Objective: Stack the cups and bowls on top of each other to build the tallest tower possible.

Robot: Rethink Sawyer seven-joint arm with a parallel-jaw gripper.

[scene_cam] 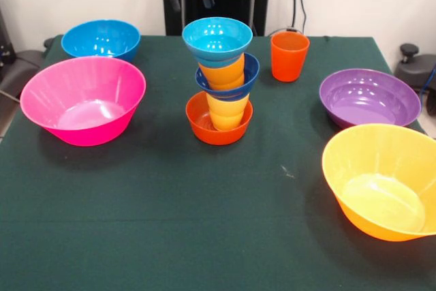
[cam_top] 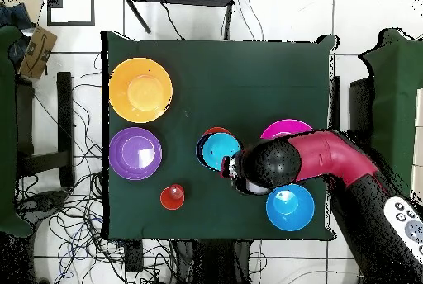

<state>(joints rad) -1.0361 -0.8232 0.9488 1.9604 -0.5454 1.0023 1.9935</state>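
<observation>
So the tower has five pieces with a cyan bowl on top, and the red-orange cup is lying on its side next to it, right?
Not quite. The red-orange cup stands upright on the table, apart from the tower; the front view shows its open mouth facing up. The rest holds: five pieces, with the cyan bowl on top.

No readable text or labels appear anywhere, as far as both views show.
</observation>
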